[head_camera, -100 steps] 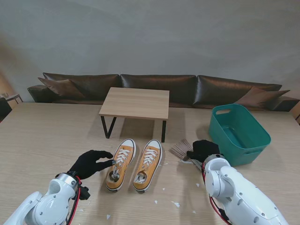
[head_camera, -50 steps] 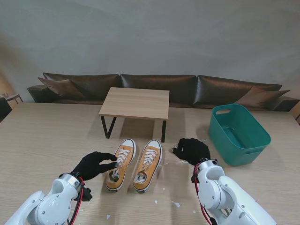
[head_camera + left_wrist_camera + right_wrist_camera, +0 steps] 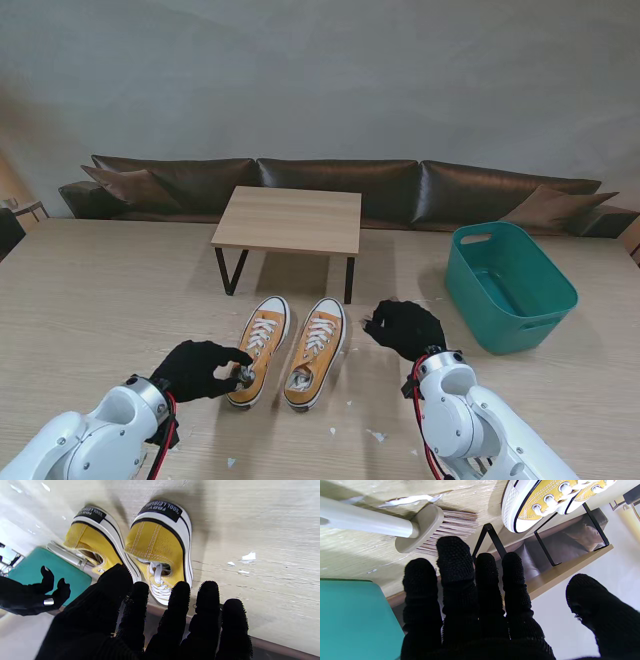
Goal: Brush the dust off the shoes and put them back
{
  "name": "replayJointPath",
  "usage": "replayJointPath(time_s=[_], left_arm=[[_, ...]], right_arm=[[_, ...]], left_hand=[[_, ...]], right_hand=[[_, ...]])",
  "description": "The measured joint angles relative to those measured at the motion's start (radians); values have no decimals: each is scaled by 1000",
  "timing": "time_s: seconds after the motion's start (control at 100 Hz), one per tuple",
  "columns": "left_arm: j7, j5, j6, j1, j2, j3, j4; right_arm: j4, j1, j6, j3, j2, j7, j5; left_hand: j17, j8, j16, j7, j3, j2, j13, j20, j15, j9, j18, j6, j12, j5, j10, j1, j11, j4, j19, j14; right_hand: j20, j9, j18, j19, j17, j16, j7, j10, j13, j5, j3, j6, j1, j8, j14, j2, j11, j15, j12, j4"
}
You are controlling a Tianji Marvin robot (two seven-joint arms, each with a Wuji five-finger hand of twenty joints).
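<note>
On the worktop (image 3: pixel 90 290) two yellow shoes (image 3: pixel 286 350) sat side by side; the left hand (image 3: pixel 200 368) spread its fingers (image 3: pixel 180 597) at one heel, holding nothing; the right hand (image 3: pixel 405 328) hovered open above the brush (image 3: pixel 425 528).

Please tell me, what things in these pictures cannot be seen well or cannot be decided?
- Brush: in the stand view the right hand covers it; in the right wrist view the edge cuts its handle.
- Left hand: whether its fingers touch the left shoe at the heel is unclear in both views.
- White bits on the table: too small to identify.
- Basket: the near wall hides part of the bottom.
</note>
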Motion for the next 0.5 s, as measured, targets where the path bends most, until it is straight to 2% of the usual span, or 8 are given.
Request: replayJointPath(time_s=[0.09,0.16,0.34,0.5], left_arm=[[-35,25,3,11,8,-3,-18],[-46,64,7,17,12,-2,-26],[-75,103,36,23,19,15,-34],[-79,129,60,9,25,56,-20]], right_arm=[[0,-1,2,2,-1,-5,0],[0,-1,3,2,-2,-9,0],[1,-2,9,4,-3,-7,1],[0,-3,10,5,-3,-5,2]], left_hand=[[-63,-3,22,2,47,-10,0,-80,55,0,-26,-12,60,-1,-16,0,18,0,240,-12],[-79,-4,38,2,69,-32,0,-123,85,0,-34,-16,88,-1,-17,0,35,0,339,-19],[-89,-7,115,12,84,-50,0,-129,193,0,-55,-35,194,-1,-24,0,97,0,496,-32],[-99,-7,130,28,87,-50,-1,-137,215,0,-57,-36,238,14,-31,0,126,0,508,-33]], right_hand=[[0,0,0,0,0,0,-1,1,0,0,0,1,0,0,1,0,0,0,0,0],[0,1,0,0,0,0,-8,1,0,0,0,1,0,0,5,0,0,0,-2,0],[0,1,1,-1,0,0,-9,3,0,0,0,2,0,0,5,0,0,-1,-11,0],[0,1,1,-1,0,0,-9,3,0,1,0,8,0,0,6,0,0,-1,-11,0]])
